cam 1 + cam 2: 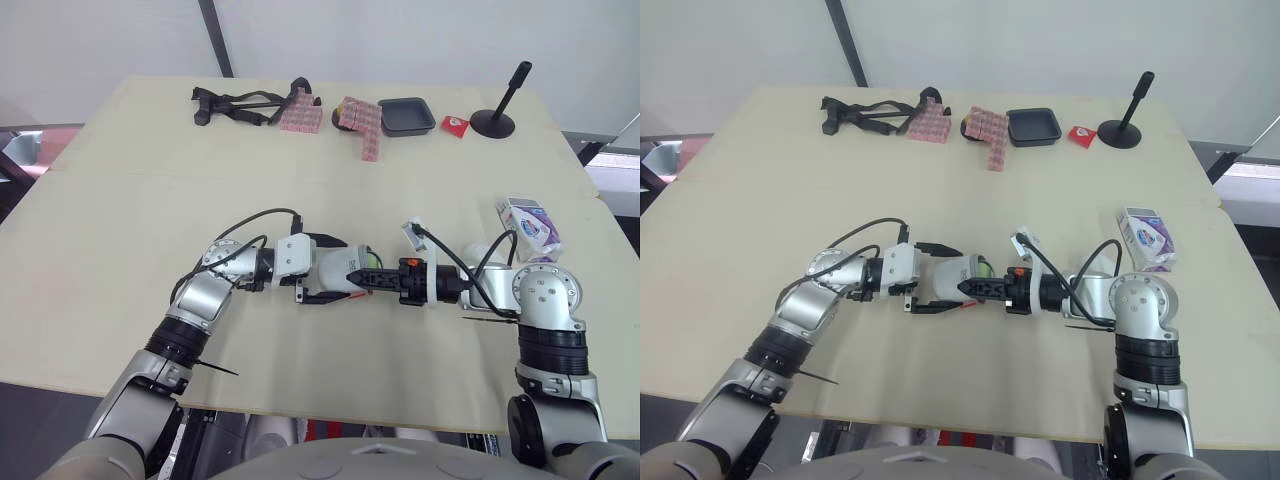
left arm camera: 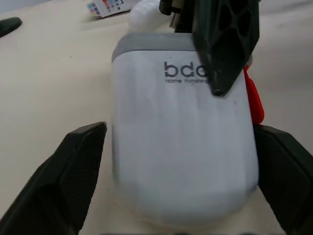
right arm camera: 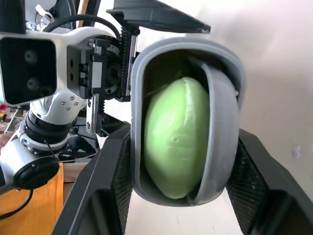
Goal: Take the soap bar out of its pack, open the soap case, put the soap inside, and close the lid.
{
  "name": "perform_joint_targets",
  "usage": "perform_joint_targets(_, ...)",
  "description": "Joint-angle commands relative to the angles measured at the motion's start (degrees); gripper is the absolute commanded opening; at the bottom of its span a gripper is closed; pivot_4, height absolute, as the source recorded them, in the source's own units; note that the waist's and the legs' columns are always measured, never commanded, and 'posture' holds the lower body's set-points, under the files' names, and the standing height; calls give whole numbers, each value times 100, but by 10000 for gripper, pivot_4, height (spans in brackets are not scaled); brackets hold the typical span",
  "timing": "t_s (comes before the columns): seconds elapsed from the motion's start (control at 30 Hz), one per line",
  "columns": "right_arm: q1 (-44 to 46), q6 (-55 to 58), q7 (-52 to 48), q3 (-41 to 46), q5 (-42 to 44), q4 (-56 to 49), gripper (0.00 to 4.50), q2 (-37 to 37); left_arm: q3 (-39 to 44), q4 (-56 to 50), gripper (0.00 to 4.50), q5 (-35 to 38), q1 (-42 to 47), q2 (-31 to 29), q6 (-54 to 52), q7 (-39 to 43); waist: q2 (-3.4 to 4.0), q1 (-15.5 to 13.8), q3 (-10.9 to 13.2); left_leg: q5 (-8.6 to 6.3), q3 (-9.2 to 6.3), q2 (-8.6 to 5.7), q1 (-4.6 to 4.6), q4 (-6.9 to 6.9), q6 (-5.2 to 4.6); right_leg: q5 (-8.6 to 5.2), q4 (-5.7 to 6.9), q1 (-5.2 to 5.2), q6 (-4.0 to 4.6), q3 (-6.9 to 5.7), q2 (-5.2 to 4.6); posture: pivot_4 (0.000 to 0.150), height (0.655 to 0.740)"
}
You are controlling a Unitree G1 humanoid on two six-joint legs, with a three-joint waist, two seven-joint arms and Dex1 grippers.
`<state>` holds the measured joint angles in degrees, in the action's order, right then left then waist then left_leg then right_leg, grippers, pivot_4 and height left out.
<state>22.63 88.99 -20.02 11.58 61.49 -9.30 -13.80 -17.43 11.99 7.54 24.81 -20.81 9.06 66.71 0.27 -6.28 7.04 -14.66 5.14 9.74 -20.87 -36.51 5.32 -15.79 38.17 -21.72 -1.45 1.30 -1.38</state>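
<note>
In mid-air over the middle of the table, the white soap case (image 2: pixel 161 161) with its grey rim (image 3: pixel 222 61) is held in my right gripper. My left gripper (image 1: pixel 335 277) is open around it from the left, one black finger (image 2: pixel 73 171) along each side. My right gripper (image 1: pixel 378 280) meets it from the right and is shut on the case's open end. The green soap bar (image 3: pixel 176 142) lies inside, with the grey lid (image 3: pixel 220 137) partly over it. The white and purple soap pack (image 1: pixel 530 225) lies at the table's right edge.
Along the far edge stand a black tray (image 1: pixel 407 115), a small red packet (image 1: pixel 455 125), a black stand (image 1: pixel 495 120), pink packs (image 1: pixel 360 122) and a black tool (image 1: pixel 235 105). Bare tabletop (image 1: pixel 150 200) stretches to the left.
</note>
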Motion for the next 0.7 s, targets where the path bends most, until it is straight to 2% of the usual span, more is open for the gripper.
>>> perform_joint_targets(0.03, 84, 35, -22, 20, 27, -83, 22189, -43, 162, -236, 44889, 244, 117, -57, -97, 44, 0, -1, 0, 0, 0, 0, 0, 0, 0, 0, 0, 0, 0, 0, 0, 1500, 7400)
perform_joint_targets(0.43, 118, 17, -106, -13, -21, -136, 22189, -200, 297, -355, 44889, 721, 217, -574, -992, 630, 0, -1, 0, 0, 0, 0, 7, 0, 0, 0, -1, 0, 0, 0, 1, 1500, 7400)
perform_joint_targets(0.7, 234, -369, -474, -494, -310, -377, 22189, -739, 381, -509, 44889, 1028, 277, -742, -1964, 722, 0, -11, 0, 0, 0, -2, 20, 2, 0, 0, -2, 0, 0, 0, 0, 1500, 7400)
